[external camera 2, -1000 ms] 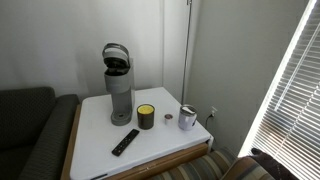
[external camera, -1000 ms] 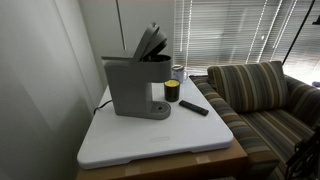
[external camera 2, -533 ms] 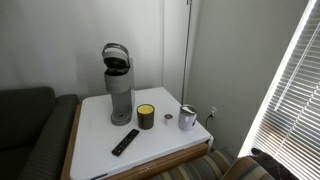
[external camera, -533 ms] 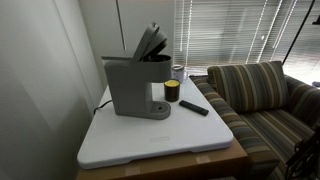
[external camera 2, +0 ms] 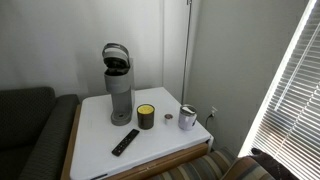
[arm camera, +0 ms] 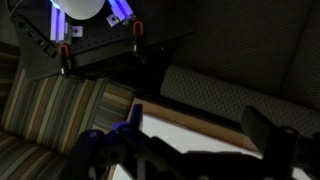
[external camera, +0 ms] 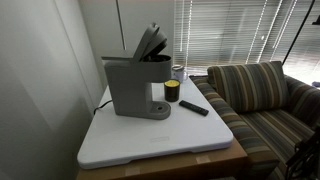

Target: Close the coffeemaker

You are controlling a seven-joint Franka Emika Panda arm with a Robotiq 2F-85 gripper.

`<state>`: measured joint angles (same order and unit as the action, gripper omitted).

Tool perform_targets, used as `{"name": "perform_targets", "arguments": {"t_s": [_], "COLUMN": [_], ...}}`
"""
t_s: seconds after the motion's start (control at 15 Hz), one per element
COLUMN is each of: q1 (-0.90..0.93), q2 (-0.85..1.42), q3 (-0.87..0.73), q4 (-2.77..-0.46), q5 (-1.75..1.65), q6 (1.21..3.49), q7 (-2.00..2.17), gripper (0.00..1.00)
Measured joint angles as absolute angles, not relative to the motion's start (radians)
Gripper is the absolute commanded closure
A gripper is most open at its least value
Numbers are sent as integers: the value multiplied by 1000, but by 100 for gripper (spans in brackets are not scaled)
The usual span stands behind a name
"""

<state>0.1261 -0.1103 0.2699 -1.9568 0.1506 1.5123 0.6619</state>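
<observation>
The grey coffeemaker (external camera: 133, 88) stands at the back of the white table (external camera: 150, 142). Its hinged top lid (external camera: 152, 42) is tilted up and open. It also shows in an exterior view (external camera 2: 119, 88) with the rounded lid (external camera 2: 116, 56) raised. The arm and gripper do not show in either exterior view. In the wrist view my gripper (arm camera: 196, 128) is open and empty, its dark fingers wide apart over the table's wooden edge (arm camera: 190, 122). The coffeemaker is out of the wrist view.
A yellow-and-black cup (external camera: 172, 91) (external camera 2: 146, 117), a flat black remote (external camera: 194, 107) (external camera 2: 125, 142) and a metal cup (external camera 2: 187, 118) share the table. A striped sofa (external camera: 262, 100) and a dark couch (external camera 2: 25, 130) flank it. Window blinds (external camera: 230, 30) hang behind.
</observation>
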Motion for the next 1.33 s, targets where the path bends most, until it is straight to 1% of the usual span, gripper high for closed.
{"name": "perform_targets", "arguments": {"t_s": [0.33, 0.6, 1.0, 1.33], "q1": [126, 128, 138, 150], "q2": [-65, 44, 191, 193], "q3": [247, 232, 192, 185], "q4": [-1947, -1866, -1671, -1663], "q5": [158, 157, 158, 157], "q6": [1683, 1811, 1846, 1844], "q7": [776, 815, 815, 815], "gripper": [0, 0, 0, 0]}}
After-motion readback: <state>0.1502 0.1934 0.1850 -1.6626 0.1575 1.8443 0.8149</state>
